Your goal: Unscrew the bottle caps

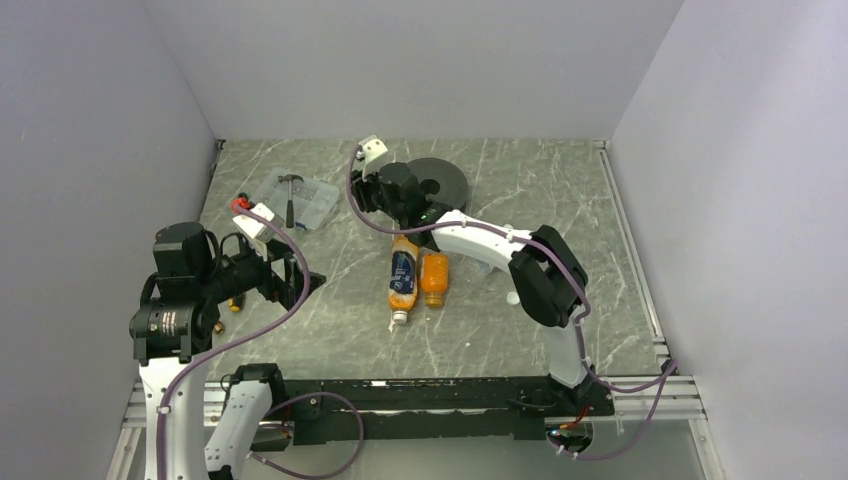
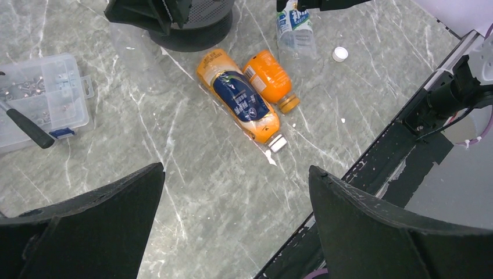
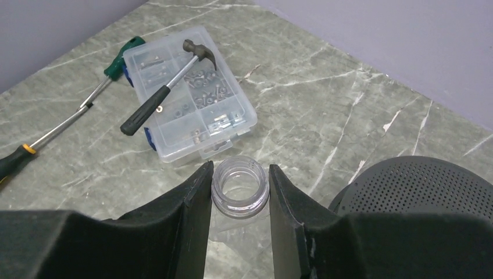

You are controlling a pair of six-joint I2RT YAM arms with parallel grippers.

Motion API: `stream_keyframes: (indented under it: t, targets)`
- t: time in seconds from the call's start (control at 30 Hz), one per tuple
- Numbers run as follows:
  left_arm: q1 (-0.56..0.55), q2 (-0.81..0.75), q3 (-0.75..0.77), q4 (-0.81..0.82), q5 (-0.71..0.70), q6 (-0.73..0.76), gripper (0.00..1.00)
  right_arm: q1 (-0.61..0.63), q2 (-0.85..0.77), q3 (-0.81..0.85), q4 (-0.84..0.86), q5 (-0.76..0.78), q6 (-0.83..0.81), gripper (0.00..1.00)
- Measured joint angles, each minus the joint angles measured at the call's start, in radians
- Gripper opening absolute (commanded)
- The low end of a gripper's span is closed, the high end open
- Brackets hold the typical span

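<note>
Clear plastic bottle (image 3: 240,195): grips its uncapped neck with right claw (image 3: 238,173), likely to set aside; holds left claw (image 2: 235,197) wide, empty.

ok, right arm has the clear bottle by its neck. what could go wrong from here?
1. The right gripper pinches only the open neck of the clear bottle; it could slip or tip against the black perforated disc close by.
2. The tall orange bottle and short orange bottle lie touching, both capped; lifting one may roll the other.
3. The loose white cap lies free on the table; a sweeping arm could knock it away.
</note>
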Motion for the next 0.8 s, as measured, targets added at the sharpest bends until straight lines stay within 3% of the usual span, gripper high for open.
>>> stream_keyframes:
  t: [0.07, 0.17, 0.33, 0.63, 0.8]
  targets:
    - [0.0, -0.001, 0.0, 0.0, 0.005, 0.002, 1.0, 0.0, 0.0, -0.003, 0.007, 0.004, 0.005, 0.26]
    - [0.0, -0.001, 0.0, 0.0, 0.007, 0.002, 0.99, 0.0, 0.0, -0.015, 0.029, 0.01, 0.01, 0.5]
    - [0.0, -0.013, 0.0, 0.0, 0.008, 0.003, 1.0, 0.0, -0.013, -0.05, 0.039, 0.021, 0.019, 0.75]
    - [0.0, -0.022, 0.0, 0.001, 0.016, 0.002, 1.0, 0.0, -0.061, -0.082, 0.035, 0.047, 0.021, 0.93]
    - [0.0, -0.022, 0.0, 0.002, 0.023, 0.002, 0.99, 0.0, -0.115, -0.082, 0.035, 0.06, 0.021, 0.97]
